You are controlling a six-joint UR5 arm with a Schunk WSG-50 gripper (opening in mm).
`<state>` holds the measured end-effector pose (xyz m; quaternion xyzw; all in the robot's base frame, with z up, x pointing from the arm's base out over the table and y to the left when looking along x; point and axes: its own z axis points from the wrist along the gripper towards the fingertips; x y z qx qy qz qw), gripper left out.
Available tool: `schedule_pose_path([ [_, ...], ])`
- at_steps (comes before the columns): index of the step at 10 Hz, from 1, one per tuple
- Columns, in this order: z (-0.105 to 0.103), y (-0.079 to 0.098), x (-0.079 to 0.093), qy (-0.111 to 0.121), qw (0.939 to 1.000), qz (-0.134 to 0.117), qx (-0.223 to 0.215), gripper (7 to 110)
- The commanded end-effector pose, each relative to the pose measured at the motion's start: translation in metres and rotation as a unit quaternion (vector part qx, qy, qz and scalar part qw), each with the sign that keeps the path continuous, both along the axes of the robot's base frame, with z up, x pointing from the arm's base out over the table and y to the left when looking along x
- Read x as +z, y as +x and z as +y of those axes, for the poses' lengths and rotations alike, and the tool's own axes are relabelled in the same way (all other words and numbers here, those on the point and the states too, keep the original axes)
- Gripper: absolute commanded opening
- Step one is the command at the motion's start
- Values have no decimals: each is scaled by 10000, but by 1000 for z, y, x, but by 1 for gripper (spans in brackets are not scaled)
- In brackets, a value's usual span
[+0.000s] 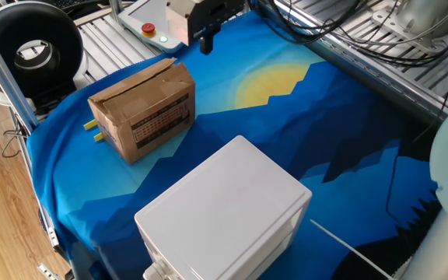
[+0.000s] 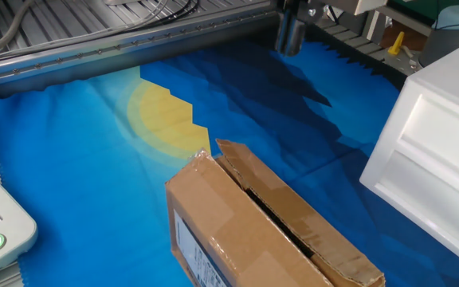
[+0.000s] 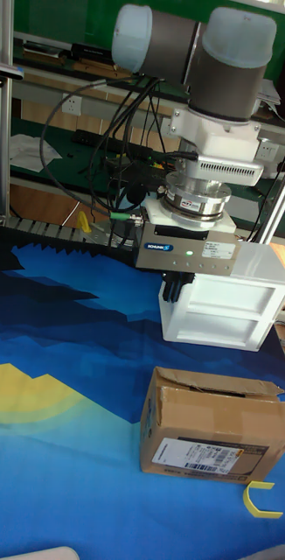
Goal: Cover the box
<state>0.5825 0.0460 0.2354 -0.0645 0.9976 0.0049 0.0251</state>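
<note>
One fixed view: the small brown corrugated cardboard box (image 1: 141, 108) with black print on its side sits on the blue-and-yellow cloth of the surface (image 1: 286, 132), near its left edge; top flaps folded down, one flap edge slightly raised. A large white plastic box (image 1: 228, 210) stands apart, nearer the camera. The pincer (image 1: 206, 39) hangs above the cloth beyond the cardboard box, clear of it, dark fingers pointing down.

The other fixed view: the cardboard box (image 2: 253, 231) fills the lower foreground, a narrow seam showing between its top flaps, one flap corner lifted. The pincer (image 2: 290, 36) shows at the top edge, well apart from the box.

Tall fixed view: the pincer (image 3: 174, 289) hangs in front of the white box (image 3: 221, 302), above and behind the cardboard box (image 3: 217, 424). A yellow clip (image 3: 260, 499) lies just beside the box.

Pincer state: fingers appear together, holding nothing.
</note>
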Motion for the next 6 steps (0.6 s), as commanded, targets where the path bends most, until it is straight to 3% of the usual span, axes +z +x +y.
schedule_pose_path([
  [1, 2, 6, -2, -10, 10000, -14, 49, 7],
  [6, 18, 28, -12, -17, 10000, 1, 41, 7],
])
